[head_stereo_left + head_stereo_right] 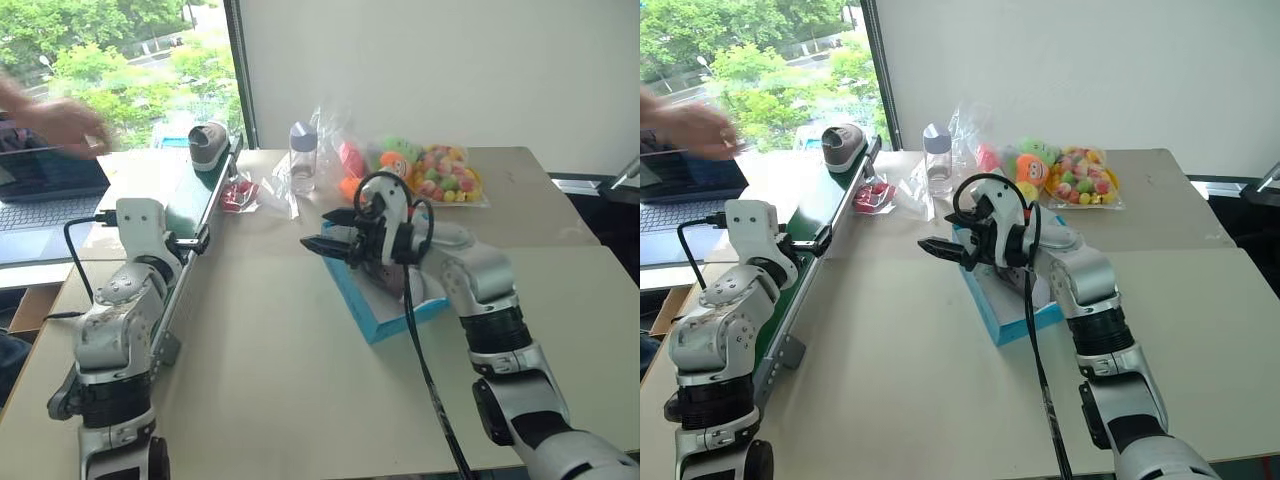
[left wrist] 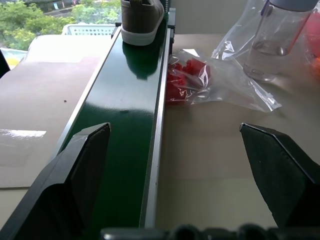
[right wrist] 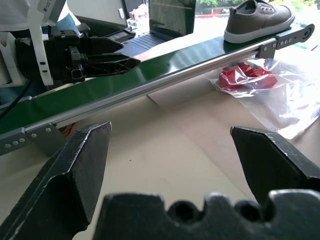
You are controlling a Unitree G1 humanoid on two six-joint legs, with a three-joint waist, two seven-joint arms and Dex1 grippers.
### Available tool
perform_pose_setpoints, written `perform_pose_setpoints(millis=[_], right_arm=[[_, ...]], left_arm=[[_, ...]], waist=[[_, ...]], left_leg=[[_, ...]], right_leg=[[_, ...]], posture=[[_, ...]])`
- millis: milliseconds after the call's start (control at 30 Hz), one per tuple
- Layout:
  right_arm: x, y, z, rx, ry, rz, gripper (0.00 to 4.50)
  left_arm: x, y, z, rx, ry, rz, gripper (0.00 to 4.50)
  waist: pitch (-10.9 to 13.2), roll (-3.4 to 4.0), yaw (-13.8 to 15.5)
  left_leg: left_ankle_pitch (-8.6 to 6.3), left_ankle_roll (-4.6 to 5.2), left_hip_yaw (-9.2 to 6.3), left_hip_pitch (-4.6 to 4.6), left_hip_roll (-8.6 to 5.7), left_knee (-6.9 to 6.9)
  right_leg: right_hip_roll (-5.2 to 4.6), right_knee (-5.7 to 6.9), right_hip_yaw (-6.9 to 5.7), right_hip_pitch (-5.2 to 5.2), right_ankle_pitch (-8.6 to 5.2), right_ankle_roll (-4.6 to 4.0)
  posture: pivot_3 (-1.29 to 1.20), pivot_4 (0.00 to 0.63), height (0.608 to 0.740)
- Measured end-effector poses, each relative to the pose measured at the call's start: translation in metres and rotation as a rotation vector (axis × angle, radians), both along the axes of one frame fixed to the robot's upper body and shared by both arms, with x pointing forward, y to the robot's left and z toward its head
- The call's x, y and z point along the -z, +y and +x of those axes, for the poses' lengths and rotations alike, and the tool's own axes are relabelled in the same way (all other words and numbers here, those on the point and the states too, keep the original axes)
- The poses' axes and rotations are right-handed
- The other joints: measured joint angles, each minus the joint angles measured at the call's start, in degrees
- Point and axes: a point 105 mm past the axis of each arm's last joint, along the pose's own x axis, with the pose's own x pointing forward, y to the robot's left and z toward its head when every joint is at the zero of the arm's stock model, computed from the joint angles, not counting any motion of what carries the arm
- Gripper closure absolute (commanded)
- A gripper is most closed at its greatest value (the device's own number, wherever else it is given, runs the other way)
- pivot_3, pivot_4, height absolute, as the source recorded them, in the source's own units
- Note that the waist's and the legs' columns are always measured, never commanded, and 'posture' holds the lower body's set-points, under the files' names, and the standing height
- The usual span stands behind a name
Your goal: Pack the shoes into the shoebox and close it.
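The right wrist view catches an open laptop [image 3: 165, 20] behind the narrow green conveyor belt [image 2: 125, 115]. One grey-brown canvas shoe with a pale sole [image 1: 208, 143] sits at the belt's far end, well ahead of the left gripper [image 1: 187, 241], whose black fingers are spread wide, empty, over the near end. The right gripper [image 1: 936, 248], equally wide and empty, hangs above the bright blue cardboard shoebox [image 1: 372, 320] on the beige table [image 1: 270, 360]. What may be a second shoe lies inside. A person's hand [image 1: 60, 125] blurs by the window.
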Motion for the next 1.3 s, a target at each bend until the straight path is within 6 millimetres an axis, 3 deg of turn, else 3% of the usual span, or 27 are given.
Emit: perform_pose_setpoints(millis=[267, 433, 600, 1167, 1300], right_arm=[[-0.002, 0.008, -0.010, -0.042, 0.031, 0.012, 0.00], [-0.006, 0.011, -0.016, -0.074, 0.020, 0.012, 0.00], [-0.005, 0.011, -0.017, -0.073, 0.032, 0.006, 0.00], [-0.007, 0.007, -0.019, -0.065, 0.027, 0.002, 0.00], [-0.008, 0.006, -0.019, -0.057, 0.026, 0.000, 0.00]], left_arm=[[0.011, 0.037, 0.001, -0.136, 0.034, -0.014, 0.07], [0.013, 0.046, 0.005, -0.154, 0.033, 0.000, 0.07], [0.014, 0.044, 0.008, -0.124, 0.024, 0.046, 0.07], [0.043, 0.045, 0.009, -0.107, 0.108, 0.057, 0.07], [0.048, 0.045, 0.008, -0.104, 0.131, 0.039, 1.25]], waist=[[0.0, 0.00, 0.0], [0.0, 0.00, 0.2], [0.0, 0.00, 0.1], [0.0, 0.00, 0.1], [0.0, 0.00, 0.3]], left_leg=[[0.00, 0.00, 0.00, -0.01, 0.03, -0.01], [-0.02, -0.02, -0.01, -0.02, 0.01, -0.01], [-0.03, -0.05, 0.00, -0.03, 0.02, -0.05], [-0.04, -0.07, 0.01, -0.05, 0.04, -0.06], [-0.04, -0.07, 0.00, -0.04, 0.03, -0.06]], right_leg=[[-0.01, 0.01, -0.01, -0.03, 0.00, -0.01], [-0.06, 0.00, -0.04, -0.03, 0.00, -0.01], [-0.07, 0.00, -0.04, -0.09, 0.01, -0.03], [-0.14, -0.01, -0.08, -0.13, 0.02, -0.05], [-0.16, 0.00, -0.09, -0.12, 0.02, -0.05]], posture=[[0.00, 0.150, 0.740], [0.00, 0.150, 0.740], [0.00, 0.150, 0.740], [0.00, 0.150, 0.740], [0.00, 0.150, 0.740]])
